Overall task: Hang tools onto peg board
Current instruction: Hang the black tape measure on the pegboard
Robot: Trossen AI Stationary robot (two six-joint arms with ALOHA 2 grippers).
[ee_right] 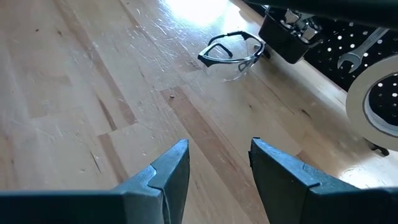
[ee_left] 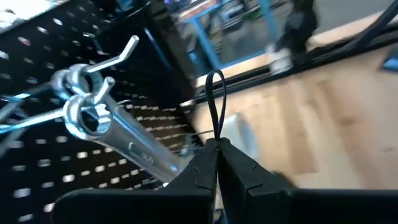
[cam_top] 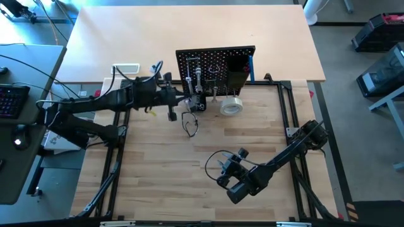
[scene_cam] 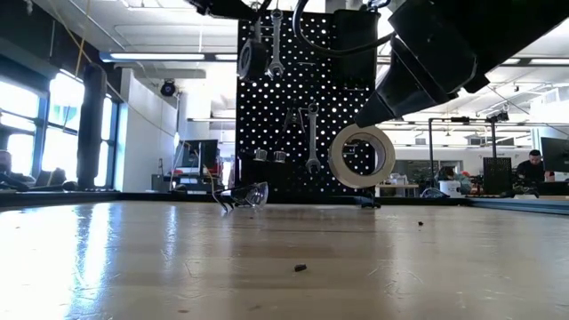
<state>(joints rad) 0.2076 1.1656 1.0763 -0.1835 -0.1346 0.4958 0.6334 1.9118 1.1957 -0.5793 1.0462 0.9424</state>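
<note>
**Left hand at the peg board, wrench on its hook**

The silver wrench hangs by its ring end on a hook of the peg board, which stands upright at twelve o'clock on the desk. The wrench looks stiff, smooth and fairly heavy for its size, so it would probably slip if pinched at the polished ring; the flat shank is likely the better hold. The pale tape roll hangs on the board, toward the one o'clock side; it looks light and a little yielding, best taken across its rim. The left hand is at the board, fingers pressed together with a thin black loop rising from between the tips. Clear safety glasses lie on the desk just before the board. The right hand hovers at five o'clock, fingers apart, holding nothing.
</note>
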